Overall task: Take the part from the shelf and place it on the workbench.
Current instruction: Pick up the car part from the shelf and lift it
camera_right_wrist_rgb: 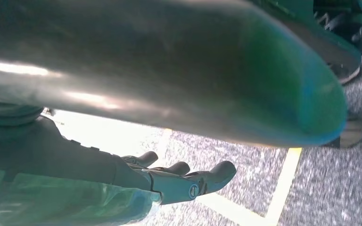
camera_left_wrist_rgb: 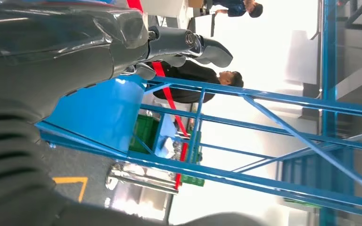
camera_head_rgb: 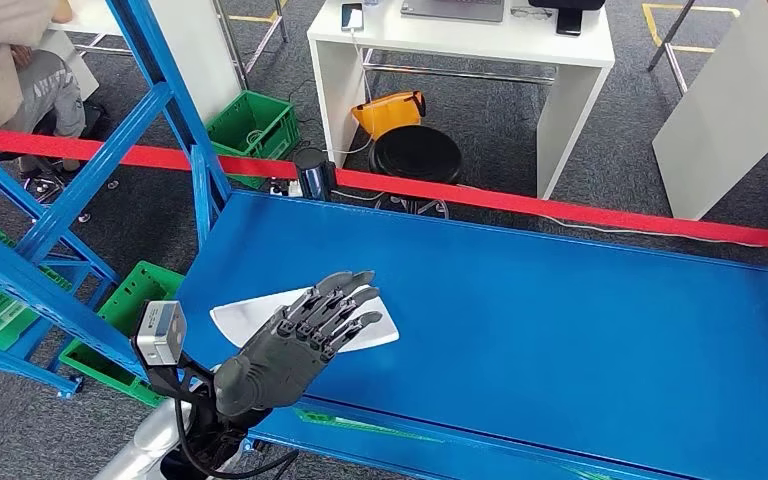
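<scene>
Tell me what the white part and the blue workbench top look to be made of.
White part: thin, flat, matte sheet with rounded corners, likely plastic or painted metal; the look leaves it open. Workbench top: smooth blue surface with a soft sheen and folded edges, probably painted sheet steel.

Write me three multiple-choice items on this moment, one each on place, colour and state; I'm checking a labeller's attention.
1. Where does the white part lie?
A. on the blue workbench
B. in the green crate
C. on the black stool

2. What colour is the tape stretched behind the workbench?
A. yellow
B. red
C. white

3. How is the left hand?
A. closed round the part
B. fingers stretched out above the part
C. hanging by the floor

Key: 1 A, it lies flat near the bench's left end; 2 B, a red strip; 3 B, the fingers lie straight, gripping nothing.
</scene>
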### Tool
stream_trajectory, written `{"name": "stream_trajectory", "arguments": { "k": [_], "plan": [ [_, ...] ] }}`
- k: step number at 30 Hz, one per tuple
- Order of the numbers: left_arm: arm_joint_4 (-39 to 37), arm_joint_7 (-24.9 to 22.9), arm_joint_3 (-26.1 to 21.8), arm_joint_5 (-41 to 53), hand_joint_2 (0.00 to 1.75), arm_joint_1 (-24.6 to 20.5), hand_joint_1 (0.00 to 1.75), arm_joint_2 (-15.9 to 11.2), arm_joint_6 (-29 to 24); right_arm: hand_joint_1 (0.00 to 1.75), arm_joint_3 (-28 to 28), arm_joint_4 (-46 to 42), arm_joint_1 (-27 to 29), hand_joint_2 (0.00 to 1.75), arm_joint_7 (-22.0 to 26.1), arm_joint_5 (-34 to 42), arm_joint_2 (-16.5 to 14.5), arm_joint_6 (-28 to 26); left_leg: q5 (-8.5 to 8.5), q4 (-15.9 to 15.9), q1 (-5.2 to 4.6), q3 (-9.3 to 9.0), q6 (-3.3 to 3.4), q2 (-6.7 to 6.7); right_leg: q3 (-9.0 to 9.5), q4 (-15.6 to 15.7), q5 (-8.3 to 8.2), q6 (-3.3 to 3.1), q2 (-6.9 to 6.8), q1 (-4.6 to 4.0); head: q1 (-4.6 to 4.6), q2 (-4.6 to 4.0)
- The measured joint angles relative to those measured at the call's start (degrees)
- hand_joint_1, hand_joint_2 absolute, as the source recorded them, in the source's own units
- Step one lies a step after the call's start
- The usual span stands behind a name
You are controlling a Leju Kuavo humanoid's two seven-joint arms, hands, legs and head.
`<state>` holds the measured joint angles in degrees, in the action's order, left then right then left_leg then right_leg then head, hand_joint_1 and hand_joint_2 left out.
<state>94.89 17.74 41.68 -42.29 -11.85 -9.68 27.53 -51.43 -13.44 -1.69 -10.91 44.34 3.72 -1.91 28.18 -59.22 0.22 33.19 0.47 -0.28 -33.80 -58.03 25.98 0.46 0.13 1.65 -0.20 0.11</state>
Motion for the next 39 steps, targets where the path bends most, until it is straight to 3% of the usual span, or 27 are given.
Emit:
{"name": "stream_trajectory", "arguments": {
  "k": [3, 4, 5, 7, 10, 12, 15, 17, 19, 21, 22, 24, 25, 27, 31, 32, 35, 36, 37, 39],
  "plan": [
    [-0.25, 0.10, 0.03, 0.29, 1.75, -0.17, 0.00, -0.02, -0.08, 0.00, 0.00, 0.00, 0.04, 0.00, 0.17, 0.07, -0.22, 0.01, 5.09, -10.19, 0.37, 4.76, -0.97, 0.10, 0.03, 0.03, 0.04, -0.43, -0.01, 0.09, -0.03, 0.00],
    [-0.37, 0.10, 0.05, 0.33, 1.75, -0.15, 0.00, -0.03, -0.08, 0.00, 0.00, 0.00, 0.09, 0.00, 0.21, 0.07, -0.30, 0.01, 6.08, -13.30, 0.46, 6.29, -1.15, 0.13, 0.02, 0.02, 0.05, -0.43, -0.01, 0.06, -0.04, 0.00],
    [-0.48, 0.10, 0.08, 0.36, 1.75, -0.13, 0.00, -0.04, -0.08, 0.00, 0.00, 0.00, 0.14, 0.00, 0.23, 0.07, -0.32, 0.01, 5.93, -14.43, 0.50, 6.92, -1.18, 0.17, 0.04, 0.01, 0.06, -0.43, -0.01, 0.04, -0.04, 0.00],
    [-0.61, 0.10, 0.09, 0.37, 1.75, -0.15, 0.00, -0.06, -0.08, 0.00, 0.00, 0.00, 0.18, 0.00, 0.25, 0.07, -0.34, 0.01, 3.65, -11.92, 0.53, 5.85, -0.99, 0.20, 0.14, 0.01, 0.07, -0.42, 0.04, 0.02, -0.04, 0.00],
    [-0.62, 0.11, 0.09, 0.39, 1.75, -0.35, 0.00, -0.07, -0.09, 0.00, 0.00, -0.02, 0.16, 0.00, 0.28, 0.08, -0.52, 0.01, -0.53, -2.14, 0.33, 1.14, -0.10, 0.22, 0.26, 0.01, 0.08, -0.36, 0.21, -0.18, -0.03, 0.00],
    [-0.62, 0.13, 0.07, 0.40, 1.75, -0.49, 0.00, -0.07, -0.13, 0.00, 0.00, -0.02, 0.18, 0.00, 0.31, 0.09, -0.68, 0.01, -1.25, 1.55, -0.02, -0.55, 0.47, 0.21, 0.09, 0.02, 0.02, -0.04, 0.24, -0.34, -0.03, 0.00],
    [-0.62, 0.23, 0.07, 0.55, 1.75, -0.55, 0.00, -0.06, -0.22, 0.00, 0.00, -0.02, 0.25, 0.00, 0.31, 0.10, -0.79, 0.02, -1.70, 2.67, -0.12, -1.17, 1.24, 0.21, -0.11, 0.03, 0.04, 0.84, 0.12, -0.37, 0.00, 0.00],
    [-0.62, 0.66, 0.07, 1.54, 1.75, -0.72, 0.00, 0.07, -0.57, 0.00, 0.00, -0.03, 0.24, 0.00, 0.36, 0.25, -0.75, 0.02, -2.41, 3.75, 0.10, -1.87, 1.86, 0.32, -1.62, -3.22, 1.75, 0.78, 0.03, -0.45, 0.06, 0.00],
    [-0.71, 1.50, 0.12, 4.09, 1.75, -0.83, 0.00, 0.19, -1.44, 0.00, 0.00, -0.03, 0.30, 0.00, 0.47, 0.52, -0.70, 0.27, -2.58, 3.93, 0.01, -1.81, 2.10, 0.37, -5.05, -10.59, 4.93, 0.35, 0.02, -0.41, 0.08, 0.00],
    [-1.00, 2.81, 0.24, 8.11, 1.75, -0.86, 0.00, 0.21, -2.90, 0.00, 0.00, -0.02, 0.41, 0.00, 0.74, 0.88, -0.62, 1.11, -2.55, 3.87, -0.11, -1.69, 2.11, 0.30, -7.32, -15.40, 6.35, 0.60, 0.01, -0.36, 0.06, 0.00],
    [-1.24, 3.63, 0.32, 10.41, 1.75, -0.94, 0.00, 0.21, -3.76, 0.00, 0.00, -0.01, 0.44, 0.00, 0.90, 1.08, -0.55, 1.66, -2.51, 3.79, -0.12, -1.68, 2.06, 0.24, -6.88, -14.59, 5.72, 1.05, 0.00, -0.31, 0.06, 0.00],
    [-1.71, 5.38, 0.51, 14.69, 1.75, -1.25, 0.00, 0.21, -5.76, 0.00, 0.00, 0.02, 0.36, 0.00, 1.05, 1.38, -0.36, 2.32, -2.24, 3.35, -0.09, -1.64, 1.70, 0.11, -3.23, -7.27, 2.87, 2.03, -0.08, -0.10, 0.08, 0.00],
    [-1.92, 6.19, 0.59, 16.51, 1.75, -1.47, 0.00, 0.21, -6.88, 0.00, -0.01, 0.03, 0.30, 0.00, 1.09, 1.50, -0.31, 2.44, -1.98, 2.92, -0.23, -1.47, 1.40, 0.05, -1.37, -3.64, 1.71, 2.13, -0.07, -0.08, 0.08, 0.00],
    [-2.31, 7.70, 0.72, 20.16, 1.75, -1.84, 0.00, 0.19, -9.63, 0.00, -0.02, 0.08, 0.26, 0.00, 1.09, 1.78, -0.29, 2.43, -1.59, 2.24, -0.45, -1.09, 0.90, 0.00, 0.33, -0.22, 0.83, 1.61, -0.02, -0.16, 0.02, 0.00],
    [-2.97, 10.75, 0.91, 34.91, 1.75, -2.54, 0.00, -0.02, -21.85, 0.00, -0.23, 0.18, 0.39, 0.00, 0.74, 1.93, -0.22, 0.82, -0.44, 0.69, -0.10, -0.26, 0.09, 0.06, 0.41, -0.20, 0.69, 0.27, 0.15, -0.02, -0.07, 0.00],
    [-3.18, 10.99, 0.97, 39.13, 1.75, -2.99, 0.00, -0.14, -24.75, 0.00, -0.38, 0.20, 0.36, 0.00, 0.56, 1.89, -0.20, 0.56, 0.88, -1.55, 0.02, 0.81, -0.26, 0.10, 0.47, -0.16, 0.67, 0.00, 0.15, 0.12, -0.08, 0.00],
    [-4.51, 9.88, 1.32, 45.44, 1.75, -4.25, 0.00, -0.57, -28.52, 0.00, -0.90, 0.22, 0.32, 0.00, 0.27, 2.26, -0.33, 0.17, 5.44, -12.55, 0.32, 6.22, -1.00, 0.19, 0.51, -0.16, 0.74, -0.52, 0.11, -0.07, -0.11, 0.00],
    [-5.09, 9.30, 1.50, 46.21, 1.75, -4.49, 0.00, -0.68, -29.13, 0.00, -0.99, 0.22, 0.33, 0.00, 0.26, 2.55, -0.45, 0.04, 5.58, -14.47, 0.37, 7.30, -1.01, 0.20, 0.54, -0.16, 0.75, -0.59, 0.14, -0.16, -0.12, 0.00],
    [-5.60, 8.87, 1.67, 46.67, 1.75, -4.73, 0.00, -0.75, -29.54, 0.00, -1.03, 0.22, 0.34, 0.00, 0.26, 2.81, -0.56, -0.06, 4.67, -14.21, 0.39, 7.35, -0.87, 0.20, 0.59, -0.16, 0.76, -0.60, 0.20, -0.25, -0.13, 0.00],
    [-6.26, 8.46, 1.99, 47.11, 1.75, -5.35, 0.00, -0.85, -29.96, 0.00, -1.04, 0.22, 0.31, 0.00, 0.27, 3.10, -0.87, -0.13, 0.62, -7.75, 0.21, 4.47, 0.03, 0.18, 0.80, -0.14, 0.77, -0.61, 0.38, -0.44, -0.13, 0.00]
  ]
}}
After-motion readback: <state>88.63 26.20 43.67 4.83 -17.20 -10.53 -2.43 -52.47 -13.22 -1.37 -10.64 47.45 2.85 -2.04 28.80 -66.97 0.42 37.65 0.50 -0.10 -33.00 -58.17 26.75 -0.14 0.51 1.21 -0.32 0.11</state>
